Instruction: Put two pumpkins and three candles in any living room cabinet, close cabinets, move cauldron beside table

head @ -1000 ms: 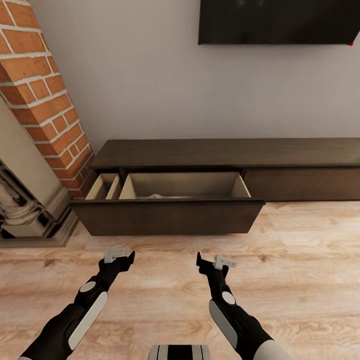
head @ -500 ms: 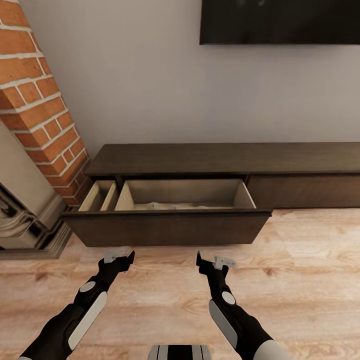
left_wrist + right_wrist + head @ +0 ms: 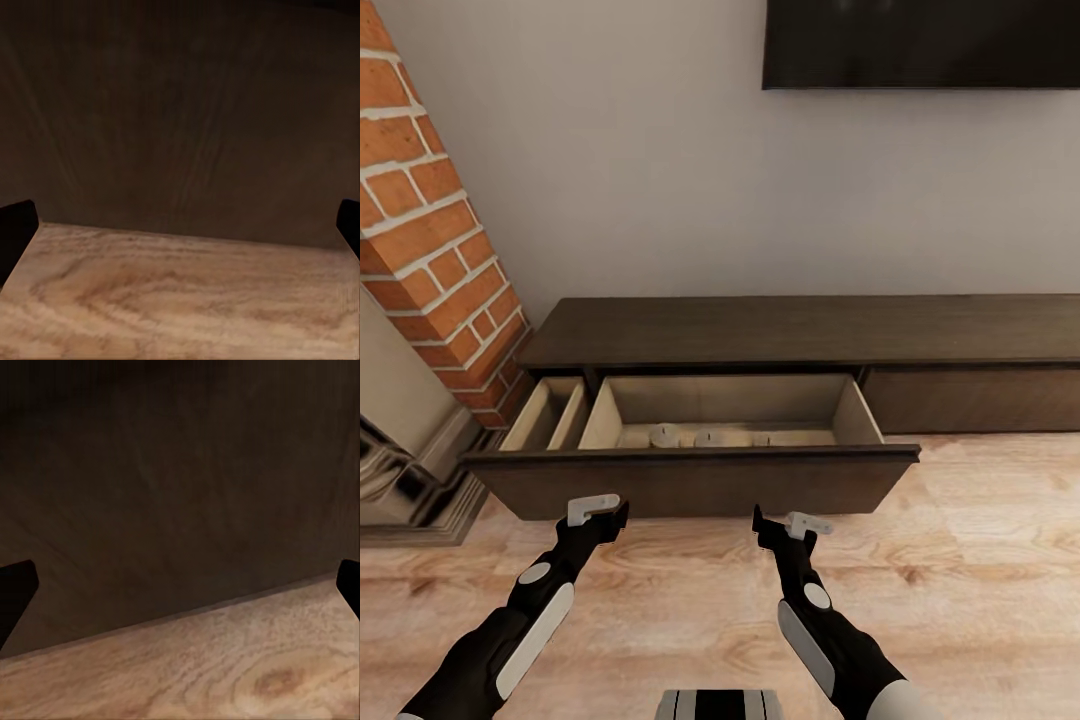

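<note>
The cabinet's (image 3: 780, 330) open drawer (image 3: 690, 480) holds three candles (image 3: 705, 437).

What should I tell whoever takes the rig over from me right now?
Left hand: open, empty, just short of the drawer front.
Right hand: open, empty, same height.
The long, low dark-brown wood-grain cabinet has its wide drawer pulled out. Three pale stubby candles lie in a row on the floor of its big compartment; the narrow compartment beside it looks empty.
Done: the candles appear to be in.
Left: pumpkins and cauldron are nowhere in these views, so check on them; the drawer has yet to be pushed shut.
</note>
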